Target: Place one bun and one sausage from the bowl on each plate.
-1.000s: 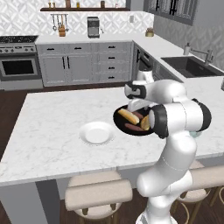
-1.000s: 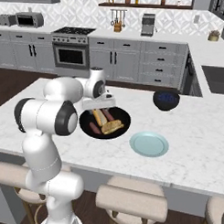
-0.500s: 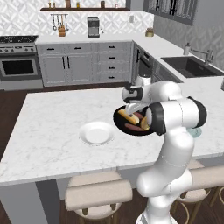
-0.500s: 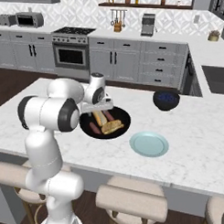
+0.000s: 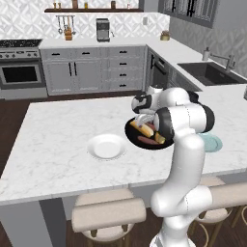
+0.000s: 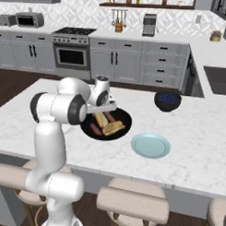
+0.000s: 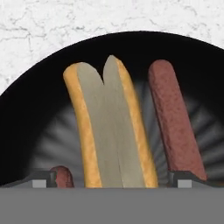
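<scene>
The black bowl [image 6: 126, 118] sits mid-counter and holds two buns and some sausages. My gripper [image 6: 102, 112] hangs just over it, open. In the hand view a split bun [image 7: 109, 127] lies lengthwise between my fingertips [image 7: 42, 177], the bowl [image 7: 26, 113] dark around it. One sausage [image 7: 175, 118] lies right of that bun, and another sausage's end [image 7: 62, 176] peeks out by the left tip. A second bun [image 6: 114, 128] lies nearer the front. The white plate [image 5: 107, 146] is left of the bowl [image 5: 129, 131]. The blue-green plate [image 6: 150, 145] is to its right.
A smaller dark navy bowl [image 6: 168, 100] stands behind the blue-green plate. The island's front edge has stools [image 6: 132, 203] under it. A sink [image 5: 207, 72] is set in the far right counter.
My hand has come down a little closer over the bowl, toward the bun. The food and the plates have not moved.
</scene>
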